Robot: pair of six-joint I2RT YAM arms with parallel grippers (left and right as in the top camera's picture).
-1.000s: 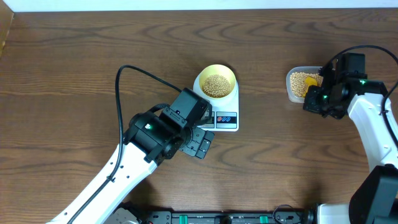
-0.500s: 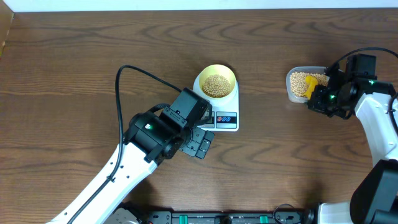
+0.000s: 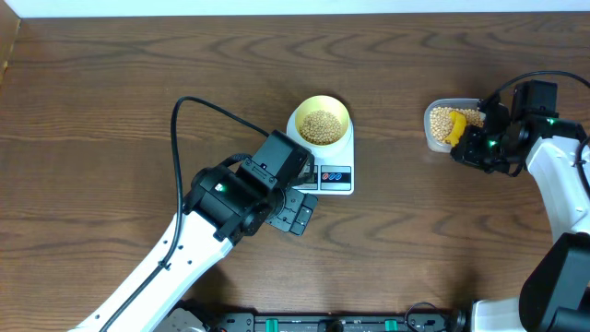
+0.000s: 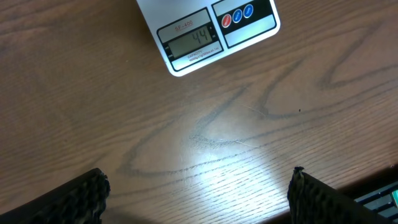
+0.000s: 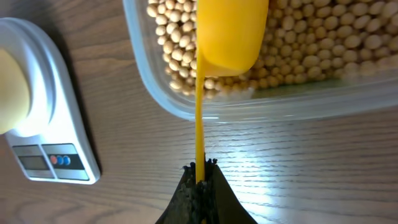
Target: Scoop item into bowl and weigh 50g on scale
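The pale-yellow bowl [image 3: 321, 120] holds tan beans [image 3: 321, 126] and stands on the white scale [image 3: 333, 173]. The scale's display [image 4: 191, 42] reads 44 in the left wrist view. My left gripper [image 3: 300, 210] is open and empty over the table just in front of the scale. My right gripper [image 3: 475, 146] is shut on the handle of a yellow scoop [image 5: 229, 34], whose cup is over the beans [image 5: 311, 43] in the clear tub [image 3: 442, 124]. The scale also shows at the left of the right wrist view [image 5: 56, 140].
A black cable [image 3: 189, 115] loops from the left arm over the table. The table's far edge runs along the top of the overhead view. The right arm's white link [image 3: 558, 189] lies at the right edge.
My right gripper has shifted slightly right and the scoop has turned within the tub. The left arm, bowl and scale have not moved.
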